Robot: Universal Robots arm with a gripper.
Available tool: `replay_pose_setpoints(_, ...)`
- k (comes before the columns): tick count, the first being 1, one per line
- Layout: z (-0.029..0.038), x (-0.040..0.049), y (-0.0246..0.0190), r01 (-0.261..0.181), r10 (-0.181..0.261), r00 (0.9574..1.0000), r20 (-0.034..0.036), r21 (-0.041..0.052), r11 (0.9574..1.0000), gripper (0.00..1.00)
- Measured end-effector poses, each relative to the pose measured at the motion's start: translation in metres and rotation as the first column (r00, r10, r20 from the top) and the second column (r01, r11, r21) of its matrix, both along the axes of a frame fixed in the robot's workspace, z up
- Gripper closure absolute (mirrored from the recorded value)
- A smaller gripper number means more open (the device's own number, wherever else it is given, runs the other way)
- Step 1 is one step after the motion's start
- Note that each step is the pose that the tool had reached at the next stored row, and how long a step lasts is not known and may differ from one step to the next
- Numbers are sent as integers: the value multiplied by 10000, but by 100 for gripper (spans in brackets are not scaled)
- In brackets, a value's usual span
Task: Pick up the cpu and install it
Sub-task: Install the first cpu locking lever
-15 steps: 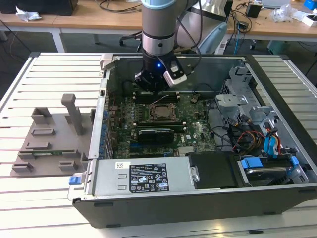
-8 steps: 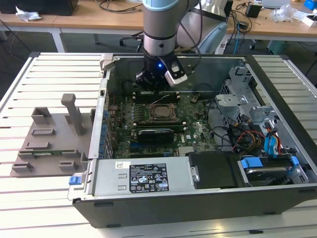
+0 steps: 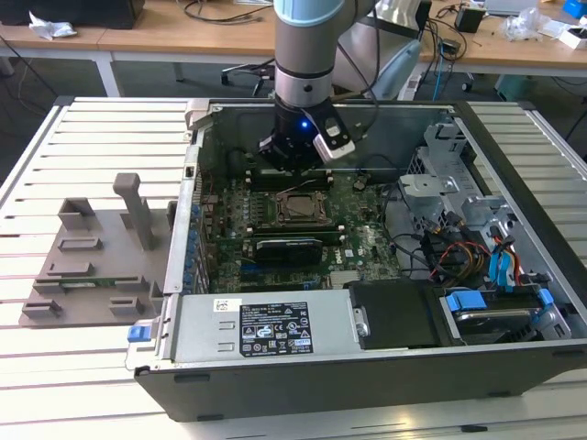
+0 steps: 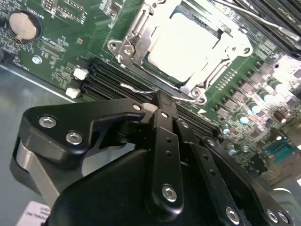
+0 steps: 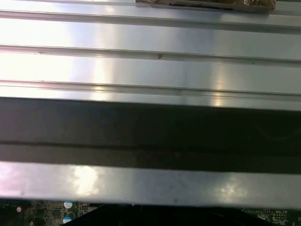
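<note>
The cpu [image 4: 186, 44] sits in its socket frame [image 4: 127, 49] inside the computer case [image 3: 514, 362]; the claw [image 4: 157, 106], pinched together, holds nothing.

I work in what looks like a robotics lab or electronics workshop. My counter [image 3: 64, 128] is a slatted metal surface of pale ribbed profiles, and on it lies an open computer case [image 3: 367, 367] with its green motherboard [image 3: 367, 240], cables and drive bays bared. A grey plastic fixture tray [image 3: 92, 266] with upright posts sits beside the case. Behind me stand wooden desks [image 3: 165, 37] strewn with cables and small gear, and an office chair [image 3: 385, 64].
</note>
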State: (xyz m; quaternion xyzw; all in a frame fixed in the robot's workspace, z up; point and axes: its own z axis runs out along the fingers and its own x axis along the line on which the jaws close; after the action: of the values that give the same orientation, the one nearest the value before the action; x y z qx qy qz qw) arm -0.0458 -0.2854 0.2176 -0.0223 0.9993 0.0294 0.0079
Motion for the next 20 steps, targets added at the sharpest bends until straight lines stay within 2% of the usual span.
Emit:
replay_pose_setpoints(14,-121,164,0,-1,1,10000,-3,-2,10000,89)
replay_pose_setpoints(20,-133,179,-11,0,0,10000,-2,0,10000,89)
